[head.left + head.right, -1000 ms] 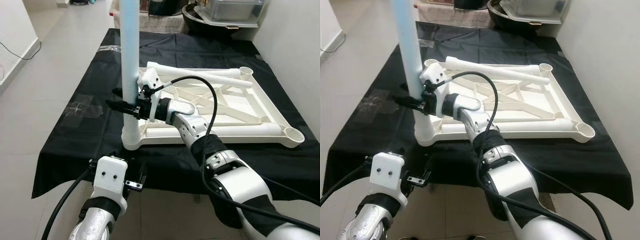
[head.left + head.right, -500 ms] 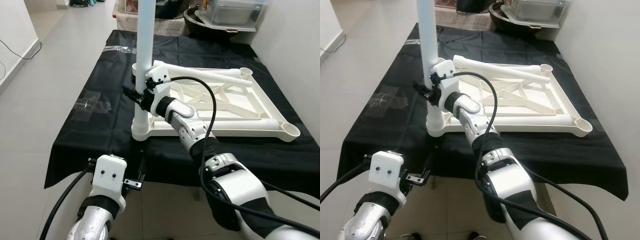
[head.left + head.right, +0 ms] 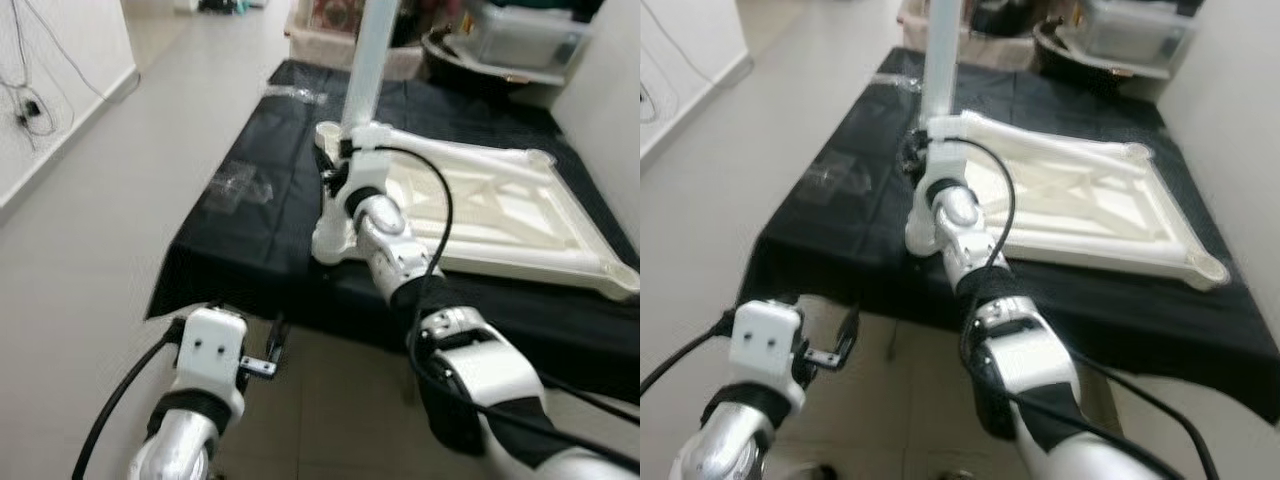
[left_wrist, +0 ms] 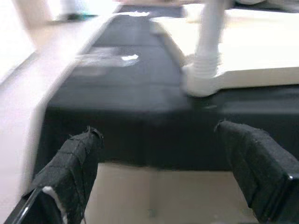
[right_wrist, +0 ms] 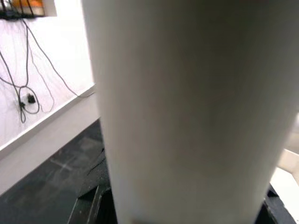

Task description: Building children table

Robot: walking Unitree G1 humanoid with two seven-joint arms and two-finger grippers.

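With the right gripper (image 3: pixel 338 178) clamped around the upright table leg (image 3: pixel 366 62), seating it in the tabletop (image 3: pixel 500 215) corner socket just below looks underway; next comes turning the leg to screw it in, while the left gripper (image 4: pixel 163 172) hangs open, idle.

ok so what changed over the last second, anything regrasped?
No regrasp. The camera view shifted back and to the robot's left, so more floor shows; the right end effector also turned and moved lower. The right end effector stays clamped on the upright table leg, which still stands in the near corner socket of the upturned tabletop on the black cloth. The left end effector still hangs open in front of the table edge.
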